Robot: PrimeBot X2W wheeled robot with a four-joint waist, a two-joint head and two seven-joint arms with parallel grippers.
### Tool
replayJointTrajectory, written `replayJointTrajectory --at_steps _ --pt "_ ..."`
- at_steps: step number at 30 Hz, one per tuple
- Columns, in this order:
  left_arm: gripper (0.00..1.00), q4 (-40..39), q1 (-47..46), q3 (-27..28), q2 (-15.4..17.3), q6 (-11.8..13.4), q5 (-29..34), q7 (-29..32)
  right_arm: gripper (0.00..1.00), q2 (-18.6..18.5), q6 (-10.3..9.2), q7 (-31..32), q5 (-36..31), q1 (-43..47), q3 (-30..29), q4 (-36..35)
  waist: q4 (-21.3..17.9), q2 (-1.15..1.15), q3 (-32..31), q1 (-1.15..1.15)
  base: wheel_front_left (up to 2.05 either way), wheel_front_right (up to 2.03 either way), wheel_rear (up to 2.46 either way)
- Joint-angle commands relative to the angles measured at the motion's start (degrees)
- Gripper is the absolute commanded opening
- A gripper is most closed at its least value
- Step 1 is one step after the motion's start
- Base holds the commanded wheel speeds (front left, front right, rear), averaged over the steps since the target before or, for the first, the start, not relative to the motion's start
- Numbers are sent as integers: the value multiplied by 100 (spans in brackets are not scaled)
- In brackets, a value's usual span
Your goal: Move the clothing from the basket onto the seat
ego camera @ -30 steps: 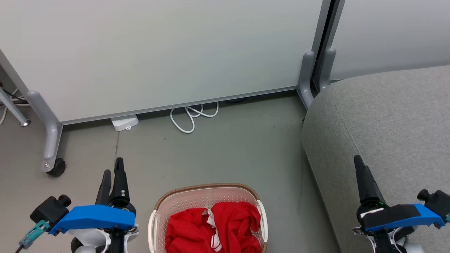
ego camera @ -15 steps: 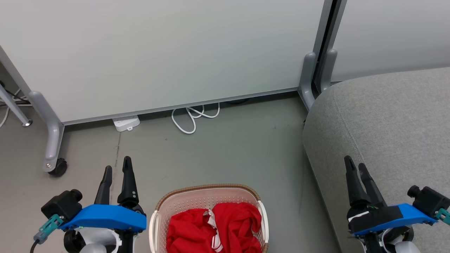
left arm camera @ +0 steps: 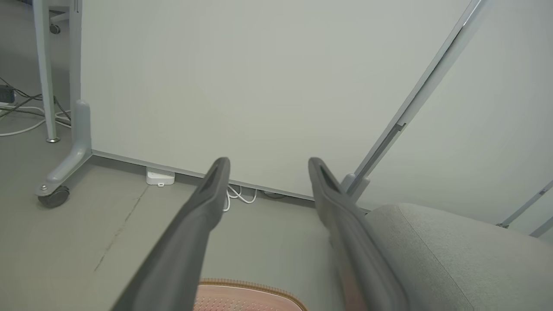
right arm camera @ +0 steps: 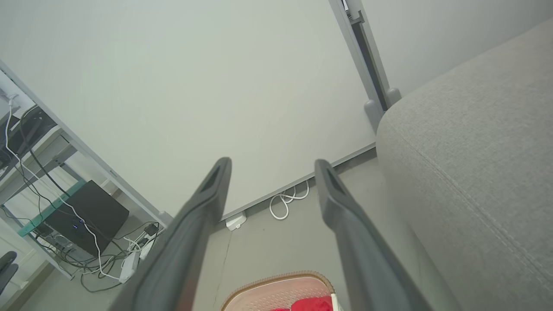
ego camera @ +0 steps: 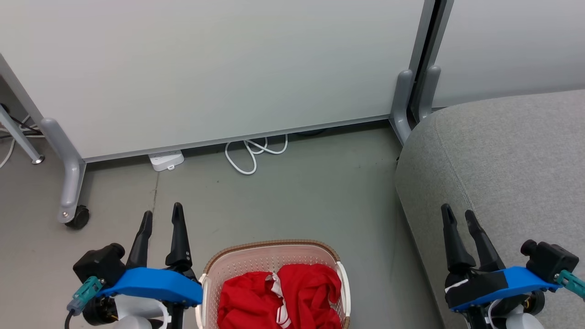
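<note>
1. At the lower left of the head view, my left end effector (ego camera: 162,210) hangs over the floor (ego camera: 311,192). Its two dark fingers (ego camera: 178,233) are spread apart and hold nothing. It stands just beside the left side of the basket (ego camera: 269,243), and I see no contact.
2. At the lower right, my right end effector (ego camera: 457,211) is likewise spread wide and empty, fingers pointing up the view. It appears against the near edge of the seat (ego camera: 502,155). I cannot tell whether it touches the fabric.
3. The basket sits on the floor between the two arms, cut off by the bottom edge of the head view. Pink perforated walls and a brown woven-look rim are visible.
4. The clothing (ego camera: 279,297), red with white striped trim, lies crumpled inside the basket. It fills the near part, and the far part of the basket's interior is bare.
5. The seat, grey woven upholstery with a rounded edge, stands to the right of the basket, with a strip of floor between them.
6. Beyond these stands a pale partition panel (ego camera: 219,68) on grey feet, one of them with a castor (ego camera: 77,217). A white power strip (ego camera: 166,160) and a looped white cable (ego camera: 253,153) lie at its base.
</note>
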Motion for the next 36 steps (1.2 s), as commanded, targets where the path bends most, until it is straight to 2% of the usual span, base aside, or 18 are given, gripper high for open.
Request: replayJointTrajectory --at_steps 1,20,36 --pt "100 -43 -97 -43 46 32 179 -61 100 -42 10 -57 -171 -87 15 -21 4 0 -2 0 0 0 0" --pt "100 35 -58 -215 87 65 1235 -326 100 -47 12 -322 -1233 -83 128 62 36 0 5 0 0 0 0" --pt "100 138 -52 -233 17 -111 1893 -518 100 -50 14 -515 -2005 -88 202 149 78 0 5 0 0 0 0"
